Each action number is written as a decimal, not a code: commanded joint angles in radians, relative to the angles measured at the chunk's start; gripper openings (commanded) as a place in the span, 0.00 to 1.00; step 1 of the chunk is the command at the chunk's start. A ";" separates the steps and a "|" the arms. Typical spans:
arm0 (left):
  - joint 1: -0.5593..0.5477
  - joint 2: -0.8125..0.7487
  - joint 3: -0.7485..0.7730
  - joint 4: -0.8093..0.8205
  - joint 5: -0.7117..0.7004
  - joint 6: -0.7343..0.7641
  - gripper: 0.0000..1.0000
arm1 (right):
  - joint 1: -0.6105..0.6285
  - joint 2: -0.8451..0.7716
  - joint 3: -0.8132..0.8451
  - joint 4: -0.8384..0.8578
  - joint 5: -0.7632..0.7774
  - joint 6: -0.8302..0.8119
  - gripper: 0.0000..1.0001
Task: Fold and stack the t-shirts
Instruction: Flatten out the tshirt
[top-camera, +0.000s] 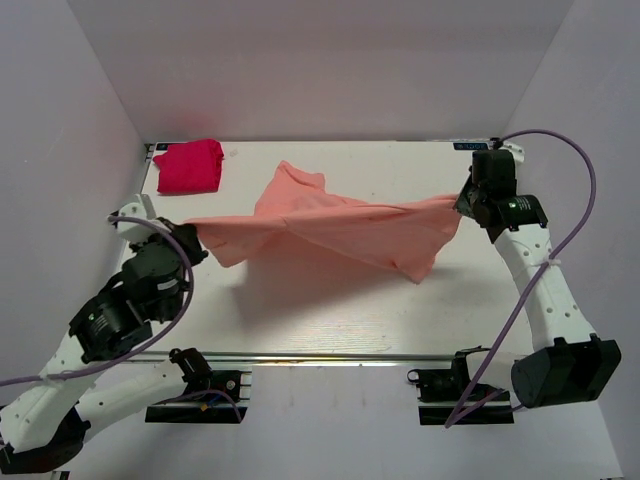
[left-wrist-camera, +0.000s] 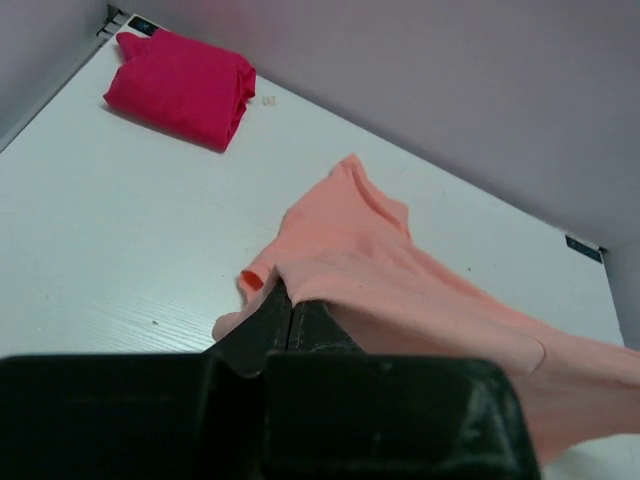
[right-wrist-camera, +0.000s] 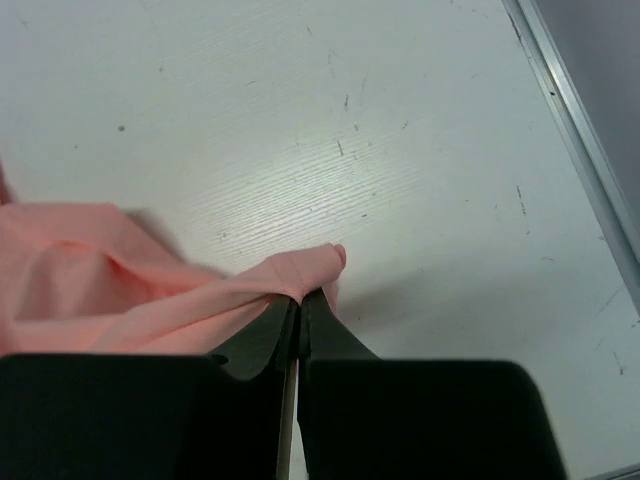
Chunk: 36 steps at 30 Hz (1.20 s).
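Left arm (top-camera: 110, 320) folded, gripper raised high, left gripper (top-camera: 196, 240) pinching one end of the salmon t-shirt (top-camera: 340, 225), garment stretched across to the right gripper (top-camera: 463, 204), right arm (top-camera: 540, 290) extended forward, jaws pressed together on the opposite end, two t-shirts, magenta folded bundle (top-camera: 188, 166) beyond the left gripper.

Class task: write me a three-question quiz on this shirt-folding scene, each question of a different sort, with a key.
1. True or false: the pink tee is already folded.
2. Where does the red tee lie on the table? A) far left corner B) near right corner C) middle
3. Fill in: the left hand and the right hand are both shut on the ___ tee.
Key: 1 false, it hangs stretched between the two hands; 2 A; 3 pink.
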 joint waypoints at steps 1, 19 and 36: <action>0.005 -0.020 0.011 0.000 -0.088 0.010 0.00 | -0.026 -0.010 0.122 -0.028 0.093 -0.020 0.00; 0.005 0.134 -0.047 0.309 -0.079 0.225 0.00 | -0.045 0.140 0.276 -0.079 -0.068 -0.103 0.00; 0.311 0.884 -0.043 0.494 0.225 0.187 0.00 | -0.045 0.915 0.581 -0.010 -0.272 -0.205 0.10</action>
